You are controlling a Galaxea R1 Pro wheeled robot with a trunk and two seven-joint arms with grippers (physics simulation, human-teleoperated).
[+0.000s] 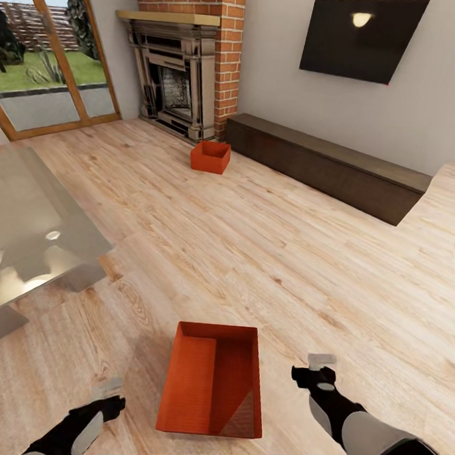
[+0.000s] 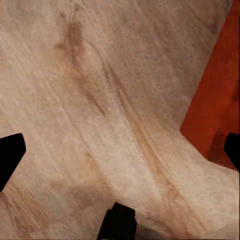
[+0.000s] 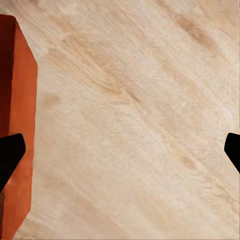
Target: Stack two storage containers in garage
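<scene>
I am in the living room, on its light wood-plank floor (image 1: 252,257). One orange-red storage container (image 1: 213,380) lies open-topped on the planks just in front of me, between my two arms. The other container (image 1: 210,156) sits far off by the foot of the brick fireplace. My left gripper (image 1: 108,390) hangs open to the left of the near container, whose wall (image 2: 215,100) shows beside one fingertip (image 2: 10,155). To the container's right my right gripper (image 1: 321,369) is open too, and the container's side (image 3: 17,100) lies close to one fingertip (image 3: 10,155). Neither gripper holds anything.
A glossy grey low table (image 1: 28,239) stands close on my left. A long dark bench (image 1: 328,167) runs along the far wall under a black screen (image 1: 362,36). The red-brick fireplace (image 1: 177,80) and glazed garden doors (image 1: 48,70) are at the back left.
</scene>
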